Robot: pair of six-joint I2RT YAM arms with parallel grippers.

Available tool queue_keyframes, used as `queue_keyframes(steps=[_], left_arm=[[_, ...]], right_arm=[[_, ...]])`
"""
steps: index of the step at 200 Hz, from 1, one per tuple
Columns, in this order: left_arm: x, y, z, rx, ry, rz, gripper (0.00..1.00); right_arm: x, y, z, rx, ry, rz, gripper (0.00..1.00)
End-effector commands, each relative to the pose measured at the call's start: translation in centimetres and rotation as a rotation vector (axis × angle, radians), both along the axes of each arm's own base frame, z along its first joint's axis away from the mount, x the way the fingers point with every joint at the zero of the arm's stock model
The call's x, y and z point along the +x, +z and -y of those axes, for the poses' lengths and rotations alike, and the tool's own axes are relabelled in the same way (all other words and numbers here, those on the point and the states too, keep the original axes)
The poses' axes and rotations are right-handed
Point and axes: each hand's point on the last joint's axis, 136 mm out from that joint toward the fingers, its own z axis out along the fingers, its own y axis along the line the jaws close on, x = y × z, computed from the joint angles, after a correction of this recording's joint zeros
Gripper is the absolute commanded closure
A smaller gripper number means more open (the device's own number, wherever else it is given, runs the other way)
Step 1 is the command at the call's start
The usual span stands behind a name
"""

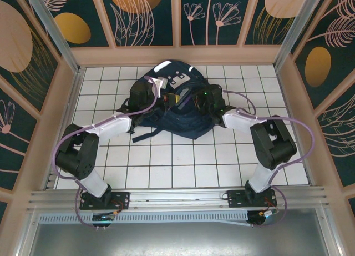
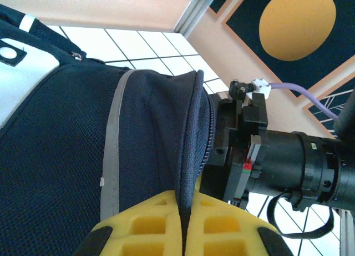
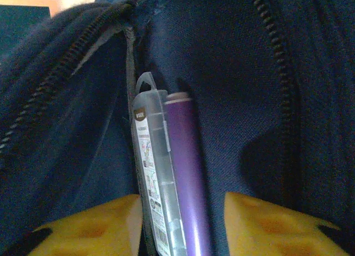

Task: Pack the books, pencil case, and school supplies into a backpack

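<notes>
The navy backpack (image 1: 183, 125) lies at the back middle of the tiled table, its top opening between the two arms. My left gripper (image 1: 168, 95) is shut on the backpack's zipper-edge fabric (image 2: 191, 134), which is pinched between the yellow pads (image 2: 150, 222). My right gripper (image 3: 182, 222) reaches into the opening (image 3: 238, 73) and stands open. A clear-plastic stationery pack (image 3: 152, 172) and the purple pen (image 3: 188, 172) lie side by side between its fingers. The pack is against the left pad, and a gap separates the pen from the right pad. The books are hidden.
A dark strap (image 1: 145, 135) trails from the backpack toward the near left. Wooden walls (image 1: 177, 55) and aluminium posts (image 1: 47, 23) close in the table at back and sides. In the left wrist view the right arm's wrist (image 2: 288, 161) sits close beside the held fabric.
</notes>
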Motion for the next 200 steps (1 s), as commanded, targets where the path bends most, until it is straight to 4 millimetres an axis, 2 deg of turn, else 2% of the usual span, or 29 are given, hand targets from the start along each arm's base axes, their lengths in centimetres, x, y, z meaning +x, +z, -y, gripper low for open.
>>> queue_keyframes(steps=[1,29,49,56,62,73,80,90,95,104,111,113,118,126,136,146,154,158,160,170,184,200], left_arm=[[-0.5,2.9,1.1,-0.081,-0.070,0.084,1.00],[-0.6,2.3,1.4,-0.049,-0.099,0.074,1.00],[-1.3,1.7,1.9,-0.031,-0.156,0.077,1.00],[-1.9,1.6,2.4,-0.027,-0.210,0.086,0.93],[-2.9,1.7,3.1,-0.025,-0.288,0.105,0.83],[-5.5,2.4,3.9,0.008,-0.493,0.150,0.71],[-6.2,1.5,4.0,0.061,-0.577,0.142,0.68],[-6.7,1.9,3.6,0.121,-0.631,0.169,0.66],[-6.8,2.1,3.3,0.141,-0.642,0.188,0.65],[-6.5,2.6,2.7,0.174,-0.630,0.225,0.65],[-5.4,2.1,2.2,0.218,-0.584,0.231,0.65],[-5.4,3.0,1.8,0.226,-0.565,0.255,0.65],[-4.6,3.0,1.2,0.261,-0.517,0.267,0.64],[-3.2,2.4,0.1,0.312,-0.431,0.256,0.58],[-1.3,1.5,-1.4,0.363,-0.313,0.211,0.50],[0.4,0.2,-2.7,0.402,-0.208,0.141,0.48],[1.6,-0.9,-3.5,0.411,-0.135,0.069,0.49],[2.0,-1.1,-3.9,0.410,-0.103,0.038,0.51],[2.3,-2.1,-4.0,0.415,-0.095,0.007,0.51],[2.9,-3.9,-4.2,0.413,-0.065,-0.071,0.53],[3.7,-6.1,-4.6,0.442,-0.027,-0.132,0.56],[5.2,-8.0,-5.5,0.477,0.068,-0.181,0.53]], right_arm=[[-0.8,2.2,2.5,-0.071,-0.033,0.040,0.51],[-2.4,3.7,4.6,-0.120,-0.008,0.084,0.50],[-3.4,5.1,6.7,-0.254,0.033,0.159,0.48],[-3.5,5.4,7.9,-0.339,0.045,0.184,0.47],[-3.7,5.6,8.8,-0.411,0.054,0.190,0.46],[-3.9,6.1,10.4,-0.538,0.068,0.216,0.44],[-4.1,6.4,11.3,-0.619,0.081,0.232,0.44],[-4.2,7.3,12.5,-0.742,0.090,0.255,0.43],[-4.2,7.9,13.2,-0.812,0.087,0.260,0.38],[-4.2,9.2,14.7,-0.953,0.079,0.249,0.29],[-4.1,10.4,16.1,-1.062,0.055,0.241,0.23],[-4.1,10.8,16.5,-1.091,0.048,0.237,0.22],[-4.0,11.8,17.4,-1.161,0.021,0.234,0.18],[-3.9,13.1,18.4,-1.239,-0.003,0.236,0.02],[-3.9,14.1,19.0,-1.285,-0.014,0.247,0.01],[-3.9,14.2,18.9,-1.282,-0.003,0.258,0.01],[-3.9,13.9,17.9,-1.244,0.051,0.295,0.01],[-3.8,13.6,16.9,-1.212,0.106,0.331,0.01],[-3.8,13.4,16.4,-1.193,0.137,0.350,0.01],[-4.0,12.6,13.0,-1.077,0.309,0.446,0.01],[-5.1,11.4,8.3,-0.922,0.528,0.549,0.08],[-5.7,9.7,5.4,-0.790,0.642,0.540,0.13]])
